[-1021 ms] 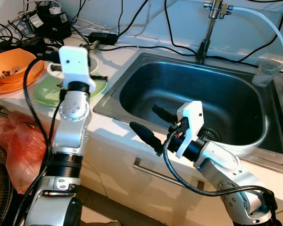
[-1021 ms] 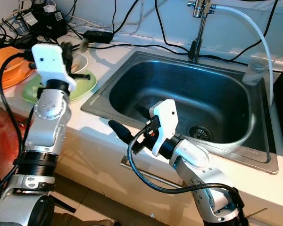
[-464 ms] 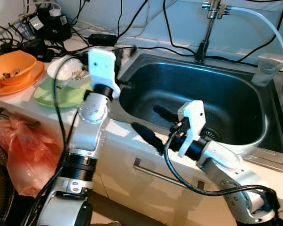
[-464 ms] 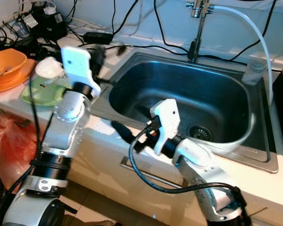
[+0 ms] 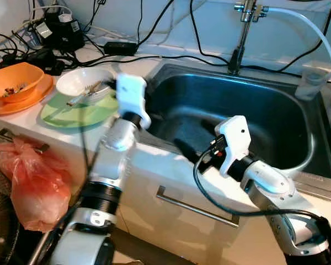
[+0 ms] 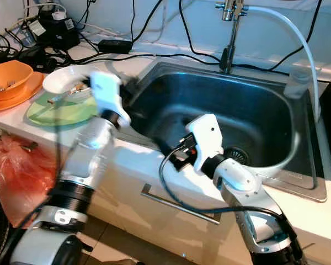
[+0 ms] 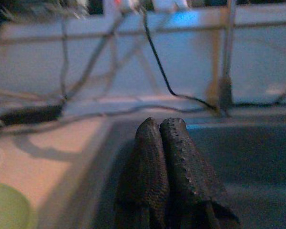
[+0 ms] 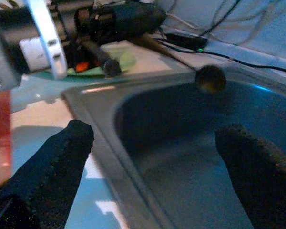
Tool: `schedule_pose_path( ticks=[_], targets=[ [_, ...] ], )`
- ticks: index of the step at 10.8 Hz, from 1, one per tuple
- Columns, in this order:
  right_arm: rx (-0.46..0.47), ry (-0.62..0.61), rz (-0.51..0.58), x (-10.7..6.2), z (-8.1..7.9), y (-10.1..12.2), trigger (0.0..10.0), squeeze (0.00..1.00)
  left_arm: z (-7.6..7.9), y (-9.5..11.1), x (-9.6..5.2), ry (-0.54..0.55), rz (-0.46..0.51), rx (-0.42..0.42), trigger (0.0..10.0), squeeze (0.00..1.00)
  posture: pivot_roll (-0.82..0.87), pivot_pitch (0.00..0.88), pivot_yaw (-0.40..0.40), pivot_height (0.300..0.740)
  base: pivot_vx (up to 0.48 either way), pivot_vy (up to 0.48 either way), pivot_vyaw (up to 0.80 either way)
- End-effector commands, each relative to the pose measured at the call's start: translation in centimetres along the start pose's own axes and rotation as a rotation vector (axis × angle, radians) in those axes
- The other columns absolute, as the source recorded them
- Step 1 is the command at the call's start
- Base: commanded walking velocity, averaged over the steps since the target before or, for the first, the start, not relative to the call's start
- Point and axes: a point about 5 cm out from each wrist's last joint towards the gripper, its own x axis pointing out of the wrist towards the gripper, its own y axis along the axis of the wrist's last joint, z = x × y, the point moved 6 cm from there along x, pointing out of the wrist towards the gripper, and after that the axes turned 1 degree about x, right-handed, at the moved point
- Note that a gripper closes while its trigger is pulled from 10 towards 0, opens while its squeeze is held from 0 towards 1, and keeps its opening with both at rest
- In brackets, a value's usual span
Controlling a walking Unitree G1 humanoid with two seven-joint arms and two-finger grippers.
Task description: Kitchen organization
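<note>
Steel sink (image 5: 298,160), smooth and rounded, sits in the pale surface (image 5: 154,160). Left gripper (image 7: 161,143), pebbled fingers closed on a thin spoon-like utensil, reaches over its left rim; right gripper (image 8: 152,157) gapes wide, empty, at the front rim.

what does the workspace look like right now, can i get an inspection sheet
surface: white counter around a steel sink, basin bare
job's things: white bowl with cutlery on a green plate; orange bowl on an orange plate
clutter: clear cup by the sink; red bag hanging below
grippers: left gripper at the sink's left rim, fingers closed on a thin spoon-like utensil; right gripper over the front rim, fingers apart
cables: black cables along the back; white hose on the tap
surroundings: cabinet handle below
</note>
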Motion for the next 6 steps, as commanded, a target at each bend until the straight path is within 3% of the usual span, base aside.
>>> schedule_pose_path(
  ticks=[1,2,6],
  targets=[
    [-0.006,-0.029,-0.013,0.0,0.7,0.1,10.0,0.00,0.6,0.9,0.6,-0.030,0.025,0.008,0.0,0.00,-0.06,0.000,0.078,0.740,0.000,0.000,0.00],
    [-0.018,-0.066,-0.037,-0.1,1.5,-0.3,10.0,0.00,1.6,0.5,1.0,-0.068,0.010,0.000,1.0,0.00,-0.06,0.000,0.082,0.740,0.000,0.000,0.00],
    [-0.044,-0.096,-0.100,-0.3,2.3,-1.1,10.0,0.00,2.2,-0.9,1.6,-0.095,-0.038,-0.039,1.1,0.00,-0.08,0.000,0.090,0.740,0.000,0.000,0.00]
  ],
)
